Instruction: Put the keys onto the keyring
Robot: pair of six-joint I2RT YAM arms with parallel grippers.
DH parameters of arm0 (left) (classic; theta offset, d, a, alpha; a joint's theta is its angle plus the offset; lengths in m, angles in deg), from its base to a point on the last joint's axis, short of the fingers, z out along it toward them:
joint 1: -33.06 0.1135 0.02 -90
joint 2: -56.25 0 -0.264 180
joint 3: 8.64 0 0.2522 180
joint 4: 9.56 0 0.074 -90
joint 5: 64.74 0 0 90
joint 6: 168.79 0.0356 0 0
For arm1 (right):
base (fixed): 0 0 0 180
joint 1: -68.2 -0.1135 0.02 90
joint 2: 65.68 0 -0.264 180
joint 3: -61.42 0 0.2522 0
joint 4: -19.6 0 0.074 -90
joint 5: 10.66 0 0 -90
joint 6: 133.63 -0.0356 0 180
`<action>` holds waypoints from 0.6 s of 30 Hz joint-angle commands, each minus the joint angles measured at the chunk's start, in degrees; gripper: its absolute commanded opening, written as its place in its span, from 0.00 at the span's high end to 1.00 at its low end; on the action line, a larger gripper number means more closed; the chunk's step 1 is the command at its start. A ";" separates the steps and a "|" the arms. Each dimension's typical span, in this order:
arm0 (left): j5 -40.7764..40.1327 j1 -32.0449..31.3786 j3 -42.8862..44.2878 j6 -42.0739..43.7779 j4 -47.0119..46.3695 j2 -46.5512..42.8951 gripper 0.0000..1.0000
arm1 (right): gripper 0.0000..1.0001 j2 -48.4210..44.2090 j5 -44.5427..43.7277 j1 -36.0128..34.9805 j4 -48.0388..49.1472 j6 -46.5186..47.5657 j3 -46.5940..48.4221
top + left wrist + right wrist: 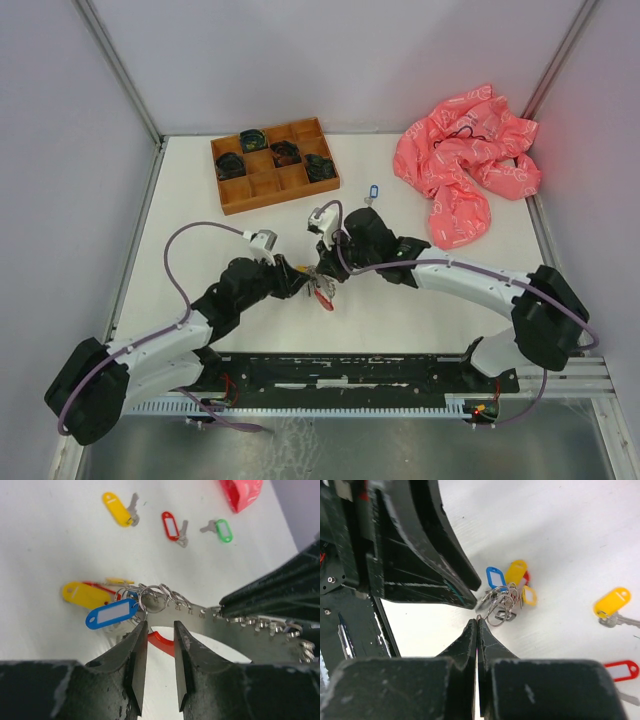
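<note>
Probably light, stiff and slippery, the thin silvery metal keyring (152, 599) (crowded with tagged keys (111, 615)) hangs between the arms, best held by its red oval plastic loop (162, 642), which is beyond the left gripper's parted fingers, while the right gripper (478, 622) has its fingers pressed together.

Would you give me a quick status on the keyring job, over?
Right gripper shut at the keyring. Left gripper jaws apart near its red loop, grip unclear. Loose keys wait nearby; nothing blocking.
</note>
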 commanded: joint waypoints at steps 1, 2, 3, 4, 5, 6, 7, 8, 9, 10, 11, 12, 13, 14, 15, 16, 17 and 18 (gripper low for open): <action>2.43 0.40 -4.40 5.51 -14.05 -5.42 0.65 | 0.99 -6.59 -0.60 0.64 11.69 3.98 -4.31; 2.32 0.48 -5.26 6.06 -14.84 -6.30 0.65 | 0.99 -6.92 -0.65 0.62 12.09 4.63 -4.86; 2.18 0.50 -5.91 6.51 -15.39 -6.88 0.65 | 0.99 -7.11 -1.28 0.62 10.97 4.67 -4.52; 2.19 0.62 -6.57 7.01 -16.19 -7.46 0.65 | 0.99 -7.21 -1.21 0.62 9.68 4.88 -4.15; 2.40 0.62 -7.26 7.51 -17.13 -8.02 0.65 | 0.99 -7.31 -0.68 0.69 8.97 5.24 -3.91; 2.58 0.62 -8.11 7.97 -18.62 -8.41 0.65 | 0.99 -7.33 -0.15 0.63 9.04 5.53 -4.08; 2.64 0.62 -9.03 8.40 -20.35 -8.65 0.65 | 0.99 -7.39 -0.13 0.62 10.12 5.56 -4.80; 2.82 0.62 -9.87 8.77 -22.06 -8.81 0.65 | 0.99 -7.22 -0.51 0.69 11.36 5.46 -5.59; 3.25 0.62 -10.60 9.47 -23.89 -8.89 0.66 | 0.99 -6.98 -0.69 0.66 12.55 5.48 -6.30; 3.81 0.62 -11.12 10.10 -25.21 -8.83 0.66 | 0.99 -6.49 -1.01 0.68 12.89 5.52 -6.55; 4.03 0.62 -11.41 10.83 -26.07 -8.63 0.66 | 0.99 -5.76 -1.09 0.69 12.59 5.59 -6.43; 4.23 0.60 -11.41 11.63 -26.41 -8.17 0.67 | 0.99 -4.72 -1.08 0.75 11.69 5.68 -5.98; 4.36 0.62 -11.19 12.26 -26.35 -7.66 0.67 | 0.99 -3.44 -0.91 0.64 9.96 5.66 -5.24; 4.82 0.62 -10.78 12.89 -26.04 -7.04 0.67 | 0.99 -2.13 -0.47 0.76 9.06 5.44 -4.54; 5.36 0.62 -10.50 13.22 -25.96 -6.39 0.66 | 0.99 -0.88 0.26 0.65 8.41 4.99 -4.07; 5.58 0.62 -10.30 13.27 -26.13 -5.65 0.65 | 0.99 0.11 0.97 0.62 8.27 4.41 -3.96; 5.81 0.62 -10.24 13.32 -26.56 -4.84 0.64 | 0.99 0.96 1.21 0.62 8.60 3.84 -4.20; 6.04 0.61 -10.19 13.50 -26.98 -4.04 0.63 | 0.99 1.55 1.38 0.62 9.34 3.37 -4.55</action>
